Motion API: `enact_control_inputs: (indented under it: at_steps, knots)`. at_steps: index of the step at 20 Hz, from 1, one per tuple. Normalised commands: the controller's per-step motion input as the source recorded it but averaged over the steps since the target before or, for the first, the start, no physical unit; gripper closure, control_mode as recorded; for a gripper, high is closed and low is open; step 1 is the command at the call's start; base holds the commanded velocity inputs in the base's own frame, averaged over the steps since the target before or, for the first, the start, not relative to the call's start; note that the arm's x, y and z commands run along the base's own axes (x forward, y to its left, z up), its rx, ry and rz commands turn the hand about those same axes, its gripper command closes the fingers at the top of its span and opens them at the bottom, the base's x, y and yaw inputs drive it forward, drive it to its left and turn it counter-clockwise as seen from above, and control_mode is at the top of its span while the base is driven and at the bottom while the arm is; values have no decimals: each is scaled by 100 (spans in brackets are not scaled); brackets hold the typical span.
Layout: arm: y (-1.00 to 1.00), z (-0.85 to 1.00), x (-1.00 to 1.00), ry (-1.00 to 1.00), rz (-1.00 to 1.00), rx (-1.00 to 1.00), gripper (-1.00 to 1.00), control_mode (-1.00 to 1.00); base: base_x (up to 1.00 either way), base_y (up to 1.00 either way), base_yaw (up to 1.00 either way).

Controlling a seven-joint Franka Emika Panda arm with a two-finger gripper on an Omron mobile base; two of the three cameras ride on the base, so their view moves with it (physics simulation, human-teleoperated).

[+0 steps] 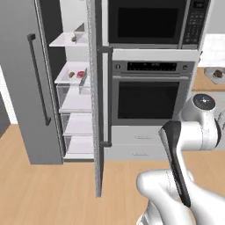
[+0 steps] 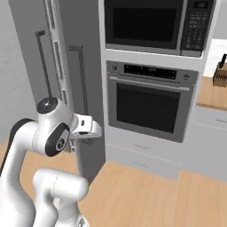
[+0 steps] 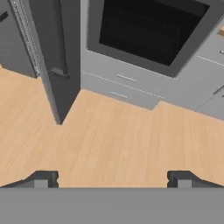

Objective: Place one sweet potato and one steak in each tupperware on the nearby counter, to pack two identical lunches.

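The fridge [image 1: 74,88] stands open at the left. On its second shelf lie a small tan lump that looks like a sweet potato [image 1: 71,75] and a red piece that looks like a steak [image 1: 81,74]. Another brownish item [image 1: 73,38] rests on the shelf above. My gripper [image 3: 112,179] is open and empty, well short of the fridge, pointing down at the wooden floor in front of the oven drawers. The wood counter [image 1: 206,81] shows at the far right with a pale shallow container [image 1: 218,74] on it, cropped; I cannot tell whether it is a tupperware.
The open fridge door [image 1: 97,110] juts out edge-on between the shelves and the wall oven [image 1: 151,94]; its edge [image 3: 57,65] also stands at the hand view's upper left. A microwave [image 1: 154,22] sits above the oven. A knife block [image 2: 220,73] is on the right counter.
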Motion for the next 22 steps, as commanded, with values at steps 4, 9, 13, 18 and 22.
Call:
enact_control_inputs:
  at_steps: [4, 9, 13, 18, 22]
  knots:
    - [0, 0, 0, 0, 0, 0, -100, 100, -23, 100, 0]
    - [0, 0, 0, 0, 0, 0, -100, 100, 24, 100, 0]
    - [0, 0, 0, 0, 0, 0, -100, 100, 50, 100, 0]
    - [0, 0, 0, 0, 0, 0, -100, 100, 50, 100, -5]
    - [0, 0, 0, 0, 0, 0, -100, 100, 58, 73, -15]
